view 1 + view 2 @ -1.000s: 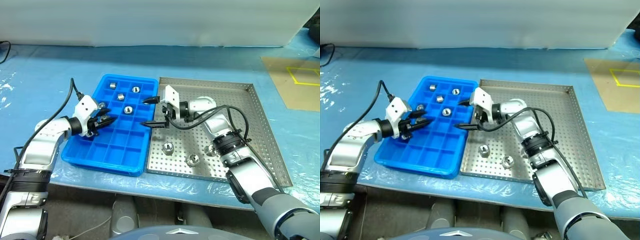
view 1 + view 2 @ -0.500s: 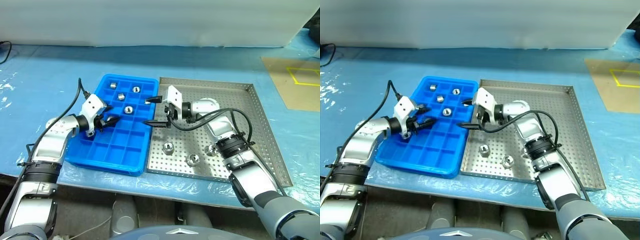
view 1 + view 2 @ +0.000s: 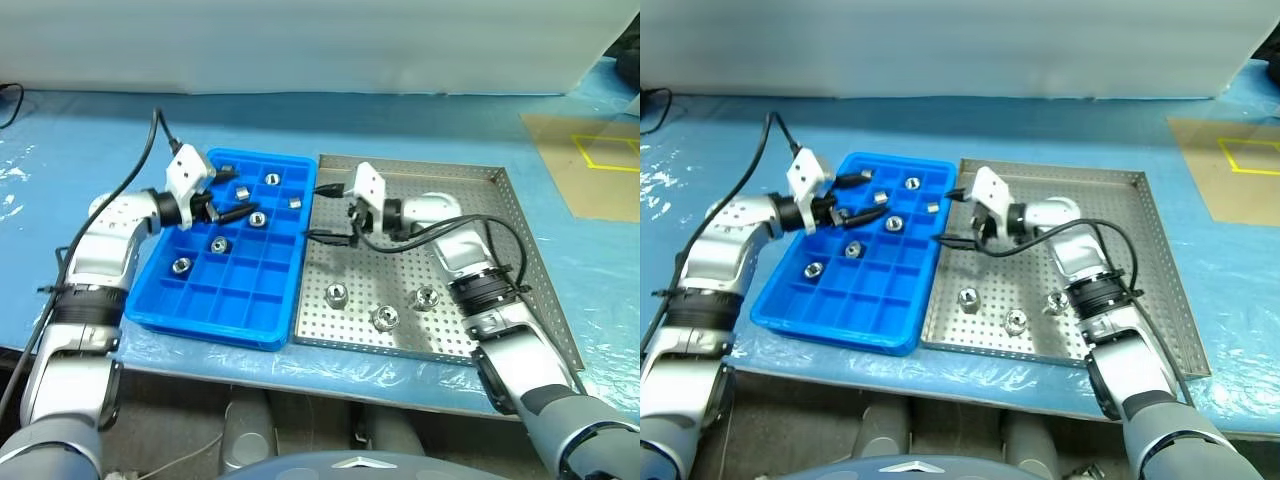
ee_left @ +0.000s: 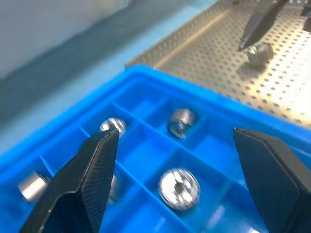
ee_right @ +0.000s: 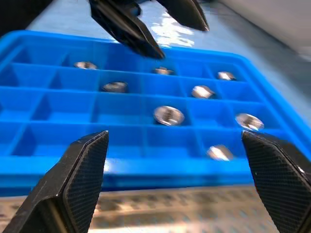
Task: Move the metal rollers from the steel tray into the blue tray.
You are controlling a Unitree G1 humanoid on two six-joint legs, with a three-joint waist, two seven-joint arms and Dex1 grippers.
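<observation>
Three rollers [image 3: 337, 294] remain in the steel tray [image 3: 520, 260], about seven already sit in the blue tray [image 3: 190, 310], and both the left gripper [image 3: 222, 196] and right gripper [image 3: 326, 212] hover spread and empty.

Shiny metal rollers [image 3: 337, 295]; perforated steel tray [image 3: 500, 240]; glossy plastic blue tray [image 3: 240, 310].

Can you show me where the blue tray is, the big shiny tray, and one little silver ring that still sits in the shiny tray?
blue tray [image 3: 205, 308]: left eye view, bare compartment near its front.
steel tray [image 3: 520, 255]: left eye view, bare perforated floor.
metal roller [image 3: 337, 295]: left eye view, its top face.
</observation>
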